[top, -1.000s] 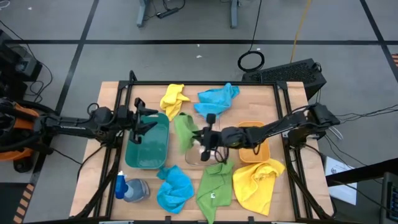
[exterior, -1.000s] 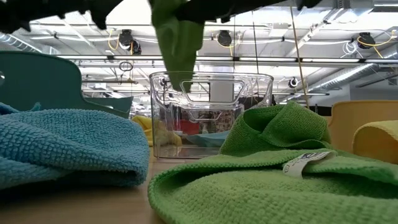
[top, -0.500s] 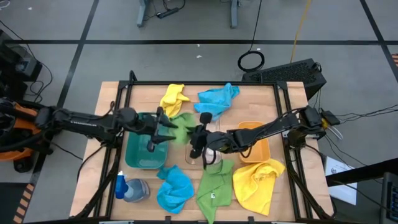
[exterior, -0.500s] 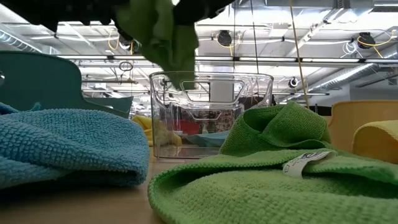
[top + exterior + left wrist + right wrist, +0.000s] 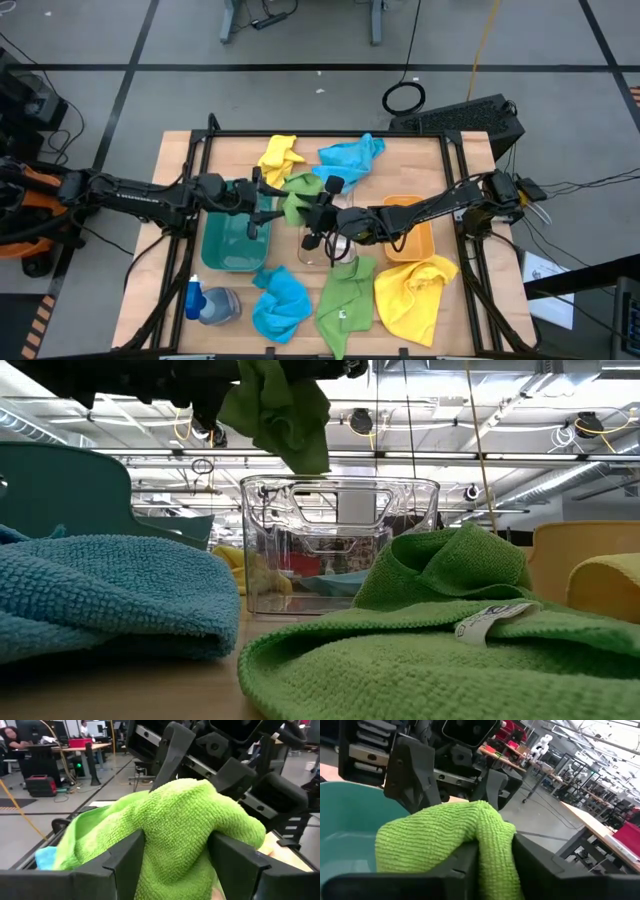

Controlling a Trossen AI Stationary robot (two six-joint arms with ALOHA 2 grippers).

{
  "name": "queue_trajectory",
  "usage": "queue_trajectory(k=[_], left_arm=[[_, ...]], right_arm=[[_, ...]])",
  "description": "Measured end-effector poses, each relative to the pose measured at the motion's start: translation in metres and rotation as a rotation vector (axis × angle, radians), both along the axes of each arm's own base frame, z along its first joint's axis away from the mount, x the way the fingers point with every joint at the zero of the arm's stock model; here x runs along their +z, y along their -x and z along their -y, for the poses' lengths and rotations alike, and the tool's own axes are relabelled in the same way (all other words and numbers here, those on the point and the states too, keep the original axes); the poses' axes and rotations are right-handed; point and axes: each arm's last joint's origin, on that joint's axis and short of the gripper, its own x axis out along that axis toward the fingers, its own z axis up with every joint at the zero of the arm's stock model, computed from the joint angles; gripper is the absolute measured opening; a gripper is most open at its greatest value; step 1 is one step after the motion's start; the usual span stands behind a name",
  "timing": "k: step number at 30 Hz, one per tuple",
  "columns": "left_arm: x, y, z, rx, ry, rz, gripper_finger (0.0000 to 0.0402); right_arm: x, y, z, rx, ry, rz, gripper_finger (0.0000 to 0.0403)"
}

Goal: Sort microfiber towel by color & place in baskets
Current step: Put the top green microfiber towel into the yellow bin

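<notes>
I've got my right gripper on one green towel point(image 5: 296, 193), held in the air between the dark green basket point(image 5: 235, 240) and the clear basket point(image 5: 322, 247). The left gripper point(image 5: 270, 193) comes in over the green basket and is still open around the cloth, its fingers point(image 5: 125, 857) on both sides. The right gripper point(image 5: 318, 205) reaches across over the clear basket, and its fingers point(image 5: 470, 865) pinch the same towel from the other end. From table height the towel hangs bunched above the clear basket's rim. The orange-yellow basket point(image 5: 412, 240) sits under the right arm. Loose on the table point(image 5: 180, 160): a yellow towel point(image 5: 278, 156) and blue towel point(image 5: 348, 157) at the far edge, another blue towel point(image 5: 281, 303), green towel point(image 5: 345, 300) and yellow towel point(image 5: 415, 292) along the near edge, and a spray bottle point(image 5: 196, 298) by the near left corner.
</notes>
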Motion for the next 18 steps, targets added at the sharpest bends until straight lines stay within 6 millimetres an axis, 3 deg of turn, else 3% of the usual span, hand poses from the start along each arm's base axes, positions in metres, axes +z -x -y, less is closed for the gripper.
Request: queue_trajectory(k=[5,8,16,18], left_arm=[[0.0005,0.0000,0.0001,-0.002,-0.045,0.007,0.0225],[0.0010,-0.0019,-0.0001,0.013,-0.099,0.024,0.0202],[-0.0036,-0.0075,0.0052,0.012,-0.166,0.025,0.0025],[-0.0026,-0.0073,0.0073,0.006,-0.176,0.037,0.0014]], right_arm=[[0.0003,0.0000,0.0002,-0.005,-0.065,0.036,0.0149],[0.0006,0.0000,-0.0001,0.003,-0.130,0.068,0.0167],[0.0008,0.0003,0.0018,0.006,-0.216,0.101,0.0237],[0.0011,0.0001,0.0026,0.007,-0.249,0.116,0.0253]])
